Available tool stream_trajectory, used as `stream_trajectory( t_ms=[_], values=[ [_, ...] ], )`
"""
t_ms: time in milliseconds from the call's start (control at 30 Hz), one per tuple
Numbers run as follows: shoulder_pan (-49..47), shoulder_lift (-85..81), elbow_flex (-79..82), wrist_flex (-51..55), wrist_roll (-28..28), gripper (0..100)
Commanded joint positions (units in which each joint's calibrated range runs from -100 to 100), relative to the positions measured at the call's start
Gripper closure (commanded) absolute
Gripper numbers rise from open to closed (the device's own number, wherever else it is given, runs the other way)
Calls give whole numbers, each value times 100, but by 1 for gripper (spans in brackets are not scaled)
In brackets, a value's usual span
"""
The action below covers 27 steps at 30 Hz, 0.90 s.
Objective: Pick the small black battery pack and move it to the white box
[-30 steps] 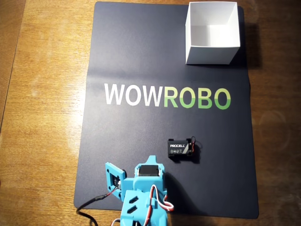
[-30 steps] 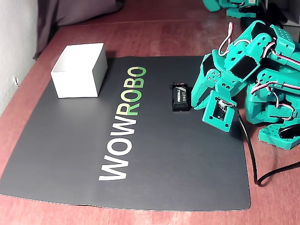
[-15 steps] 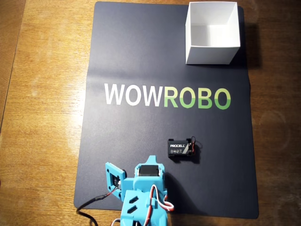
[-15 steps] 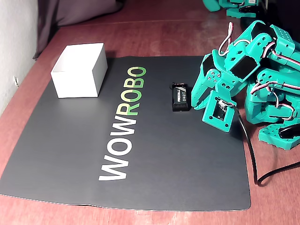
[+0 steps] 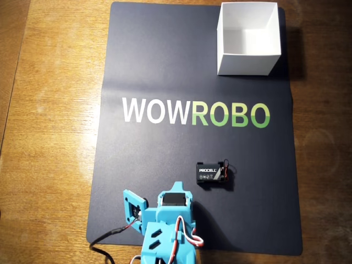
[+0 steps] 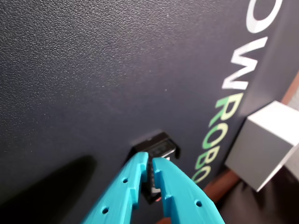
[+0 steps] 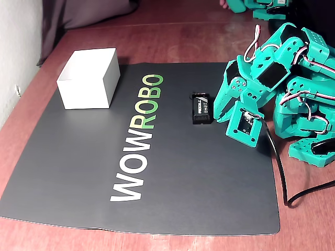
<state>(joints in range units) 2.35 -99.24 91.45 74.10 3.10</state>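
My pincer (image 6: 150, 161) enters the wrist view from the bottom edge as two teal fingers (image 6: 133, 179) whose tips stand almost together, with only a thin slit between them. Nothing sits between the tips. In the fixed view my pincer (image 7: 219, 116) points down toward the mat, folded low against the rest of my arm (image 7: 285, 73).

The small black battery pack (image 6: 156, 149) lies on the mat just beyond my fingertips in the wrist view; the tips overlap part of it, and I cannot tell from that view whether they touch it. In the fixed view the small black battery pack (image 7: 201, 109) lies flat just left of my pincer, with a narrow gap between the two. In the overhead view the small black battery pack (image 5: 212, 175) rests below the green letters, its white "PROCELL" lettering facing up and thin wires at its right end. My arm (image 5: 165, 228) occupies the bottom edge of that view, down and left of the pack.

The dark mat (image 5: 165, 66) carries the word "WOWROBO" (image 5: 195, 113) in white and green, and lies on a wooden table (image 5: 49, 110).

The white box (image 5: 247, 38) stands open-topped at the mat's upper right corner in the overhead view, well apart from the pack. In the fixed view the white box (image 7: 89, 78) stands at the far left of the mat. The wrist view shows one corner of the white box (image 6: 264, 144) at the right edge. A black cable (image 7: 280, 172) runs from my arm across the mat's right edge.
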Motion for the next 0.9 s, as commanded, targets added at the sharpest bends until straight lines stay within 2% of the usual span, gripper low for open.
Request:
stream_trajectory(
  t_ms=[0,700,867],
  values=[
    [17,-6,2,40,19,99],
    [29,64,-615,75,24,99],
    [29,809,-987,-4,24,99]
  ],
)
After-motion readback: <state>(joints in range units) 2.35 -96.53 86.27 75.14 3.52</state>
